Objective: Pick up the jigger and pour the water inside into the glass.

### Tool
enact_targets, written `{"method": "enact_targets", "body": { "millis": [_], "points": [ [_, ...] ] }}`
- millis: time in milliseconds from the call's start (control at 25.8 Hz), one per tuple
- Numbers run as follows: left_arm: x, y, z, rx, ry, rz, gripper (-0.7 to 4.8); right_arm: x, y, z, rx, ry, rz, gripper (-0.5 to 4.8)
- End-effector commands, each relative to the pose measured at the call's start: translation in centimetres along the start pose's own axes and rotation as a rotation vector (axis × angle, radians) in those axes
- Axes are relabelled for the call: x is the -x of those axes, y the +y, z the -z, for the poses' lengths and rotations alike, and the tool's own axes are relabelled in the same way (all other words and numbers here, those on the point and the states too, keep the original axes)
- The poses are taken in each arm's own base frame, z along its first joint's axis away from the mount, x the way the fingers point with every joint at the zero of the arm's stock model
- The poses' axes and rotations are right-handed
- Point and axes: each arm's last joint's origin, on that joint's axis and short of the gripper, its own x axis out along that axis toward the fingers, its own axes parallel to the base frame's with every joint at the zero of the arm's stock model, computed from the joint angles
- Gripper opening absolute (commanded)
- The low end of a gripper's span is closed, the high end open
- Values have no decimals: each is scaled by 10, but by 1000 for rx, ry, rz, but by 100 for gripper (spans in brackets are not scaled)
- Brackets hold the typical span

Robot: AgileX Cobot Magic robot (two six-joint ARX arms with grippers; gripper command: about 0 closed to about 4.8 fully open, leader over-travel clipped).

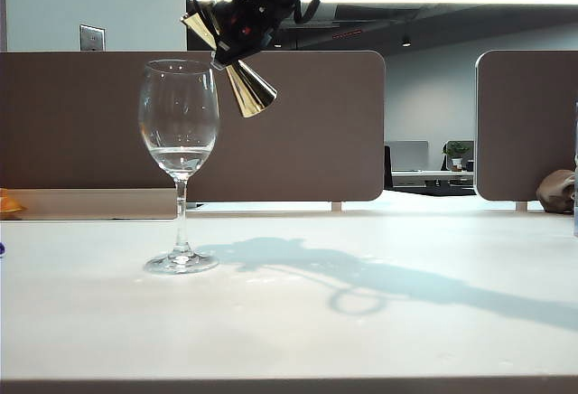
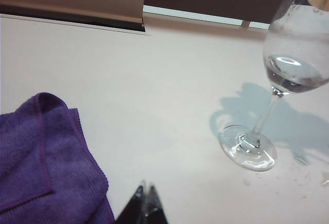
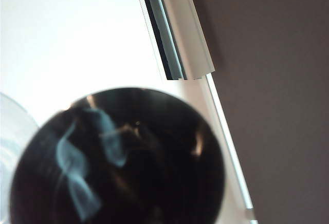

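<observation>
The glass [image 1: 179,114] stands upright on the white table, left of centre, with a little water [image 1: 179,154] in the bottom of its bowl. My right gripper [image 1: 230,37] hangs just above and right of its rim, shut on the gold jigger [image 1: 248,91], which is tilted with one cone toward the rim. In the right wrist view the jigger's dark cone [image 3: 118,157] fills the lower left of the picture and hides the fingers; the glass rim [image 3: 9,131] shows at the edge. My left gripper [image 2: 146,196] rests low over the table, shut and holding nothing, with the glass [image 2: 295,54] some way off.
A purple cloth [image 2: 46,157] lies right beside my left gripper. Small water drops [image 2: 303,175] dot the table near the glass foot [image 2: 248,148]. Brown partition boards [image 1: 298,132] stand along the table's far edge. An orange object [image 1: 9,202] sits far left.
</observation>
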Motion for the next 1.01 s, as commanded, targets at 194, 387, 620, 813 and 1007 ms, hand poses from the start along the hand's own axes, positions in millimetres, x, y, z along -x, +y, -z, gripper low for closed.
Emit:
{"method": "enact_targets", "body": {
  "millis": [194,387,620,813,1007],
  "points": [
    [0,0,-1,-3,-11,4,-5,4,-5,-5,134,-28,34,-6],
    [0,0,-1,-3,-12,5,-5,4,-5,-5,221,-28,35,-6],
    [0,0,-1,-3,-12,4,-5,4,-2,-9,358,-34,33,-6],
    [0,0,-1,-3,-12,4,-5,4,-2,-9,464,-32,38,-6],
    [0,0,-1,-3,-12,4,-5,4,-4,-10,534,-35,54,-6]
  ]
}}
